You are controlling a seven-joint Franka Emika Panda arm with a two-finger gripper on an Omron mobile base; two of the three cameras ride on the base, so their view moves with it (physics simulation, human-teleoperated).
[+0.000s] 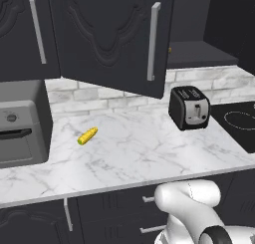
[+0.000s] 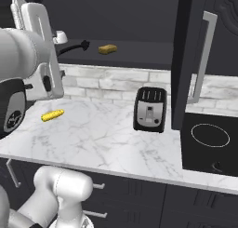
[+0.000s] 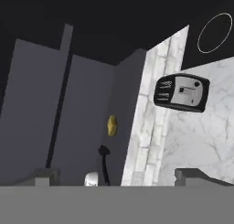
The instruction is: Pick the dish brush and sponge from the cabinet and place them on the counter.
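My pincer [image 3: 119, 176] stands with its two finger tips wide apart and nothing between them, raised to the height of the open cabinet [image 2: 139, 50] and aimed into it. Just ahead of the tips, nearly centred in the gap, lies the dish brush [image 3: 104, 166]: its thin handle runs toward me and its rounded black head is at the far end. In the right base view the dish brush [image 2: 74, 47] rests on the cabinet shelf just beyond my hand, apart from it. A little further along the shelf, past the brush head, sits the sponge [image 3: 112, 125], a small yellow-tan block; it is near the brush but not touching it.

Below and off to the side of my pincer is the counter [image 2: 102, 138], with a black toaster [image 2: 149, 109] on it and a corn cob [image 2: 52, 115] lying well apart from the toaster.

I judge this to be the reach for the first item, with neither one lifted yet. The next move calls for easing forward until the handle lies between my tips, squaring them across it, then closing. The handle is slim, so a poorly centred closure could pinch past it or nudge it away.
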